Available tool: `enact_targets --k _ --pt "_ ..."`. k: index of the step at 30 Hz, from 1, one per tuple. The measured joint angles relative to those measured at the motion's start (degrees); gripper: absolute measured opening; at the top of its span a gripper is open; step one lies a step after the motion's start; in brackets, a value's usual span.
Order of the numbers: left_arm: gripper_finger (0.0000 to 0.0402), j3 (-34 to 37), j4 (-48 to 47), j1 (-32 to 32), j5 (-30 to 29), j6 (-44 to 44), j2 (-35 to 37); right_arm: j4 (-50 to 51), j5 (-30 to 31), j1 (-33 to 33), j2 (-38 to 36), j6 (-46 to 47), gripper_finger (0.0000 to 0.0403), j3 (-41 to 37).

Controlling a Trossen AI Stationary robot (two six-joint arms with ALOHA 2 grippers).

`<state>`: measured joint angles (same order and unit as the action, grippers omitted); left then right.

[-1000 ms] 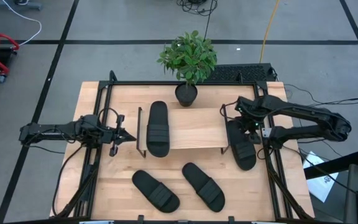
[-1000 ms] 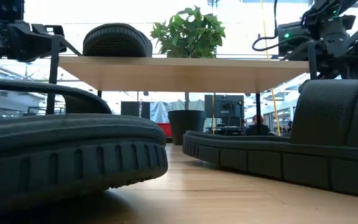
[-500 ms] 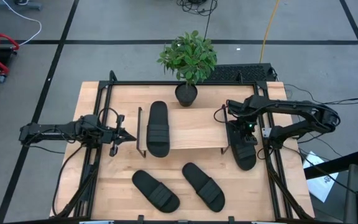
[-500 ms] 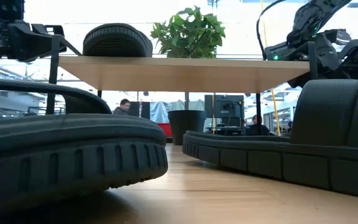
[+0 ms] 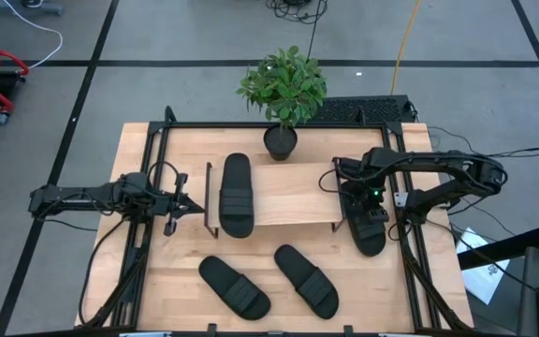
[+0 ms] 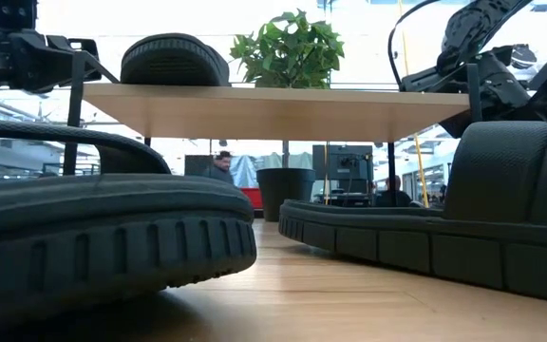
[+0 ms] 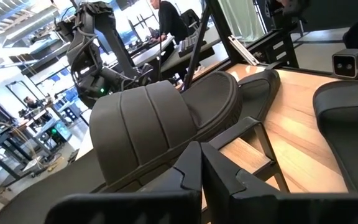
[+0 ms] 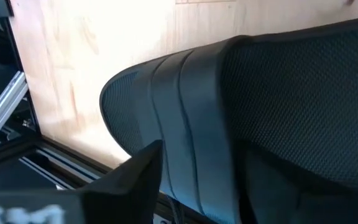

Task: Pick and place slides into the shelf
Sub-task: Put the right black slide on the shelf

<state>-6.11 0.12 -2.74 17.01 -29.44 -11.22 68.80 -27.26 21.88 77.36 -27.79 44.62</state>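
Your right gripper sits over the right-hand slide, finger spread unclear. Take its ribbed strap (soft, light foam, probably); left gripper waits closed beside the shelf.

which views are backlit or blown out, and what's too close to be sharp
Low view: bright windows behind the shelf wash out; the nearest slide looms large and soft. Right wrist view: glare whitens the tabletop. High view: evenly lit.
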Motion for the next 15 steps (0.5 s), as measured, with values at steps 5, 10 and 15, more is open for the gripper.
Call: enact_targets --k 5,10,15 --pt "0.001 0.0 0.2 0.0 -0.4 0.7 0.0 0.2 0.2 -0.2 -0.2 -0.4 0.0086 0.0" --pt "0.002 0.0 0.2 0.0 -0.6 0.7 0.0 3.0 0.5 -0.3 -0.3 0.0 0.0013 0.1" --pt "0.0014 0.0 0.3 0.0 -0.6 0.8 0.0 9.0 5.2 -0.2 -2.2 2.4 0.0005 1.5"
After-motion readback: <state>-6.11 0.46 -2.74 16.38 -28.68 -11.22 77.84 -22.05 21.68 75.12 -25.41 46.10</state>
